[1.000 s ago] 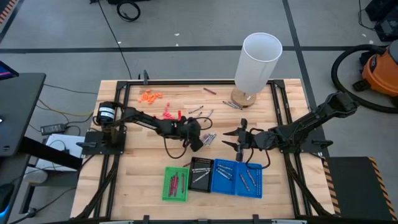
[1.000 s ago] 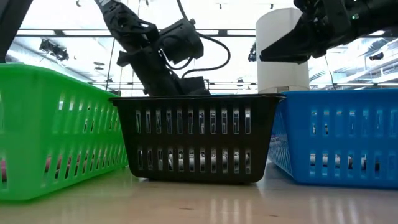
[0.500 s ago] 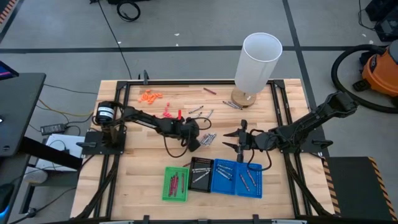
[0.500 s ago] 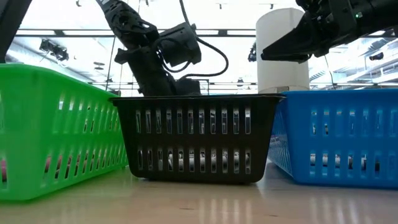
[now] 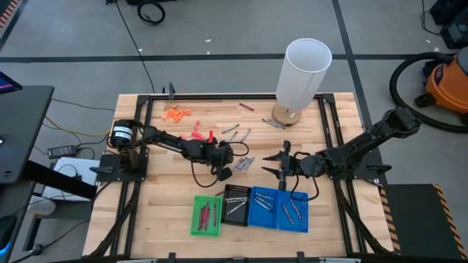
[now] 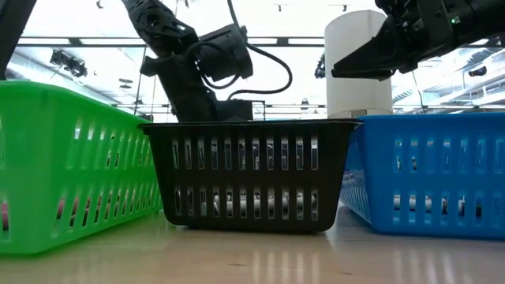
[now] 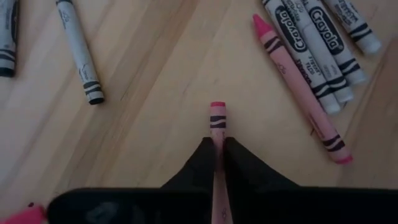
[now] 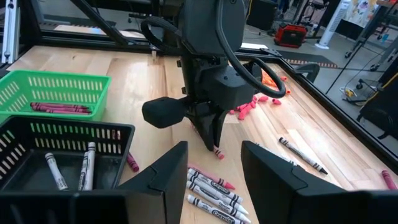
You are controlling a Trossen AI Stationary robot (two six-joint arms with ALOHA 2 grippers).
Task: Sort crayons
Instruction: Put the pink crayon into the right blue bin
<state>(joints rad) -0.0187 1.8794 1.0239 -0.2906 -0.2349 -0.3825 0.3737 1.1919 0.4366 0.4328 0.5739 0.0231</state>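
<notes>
I have the left end effector (image 7: 217, 163) down at the middle of the desk (image 5: 168, 179), its two dark fingers pinched on a pink-red crayon (image 7: 217, 121) that points straight out from between the fingertips, its tip at the wood. From the right wrist camera I see that same left end effector (image 8: 213, 144) standing nose-down with the crayon's end poking out below it. Just beside it lies a row of grey-white crayons (image 7: 323, 46) with another pink crayon (image 7: 297, 87) alongside them; one more grey crayon (image 7: 79, 53) lies apart.

The right end effector (image 8: 214, 168) hovers near the blue tray (image 5: 278, 208), fingers spread, nothing between them.

Along the desk's near edge sit the green tray (image 5: 206, 215) with dark maroon crayons (image 8: 60, 108), the black tray (image 5: 235, 203) with grey ones (image 8: 87, 163), and the blue tray. A tall white cylinder (image 5: 303, 73) stands at the far side.
</notes>
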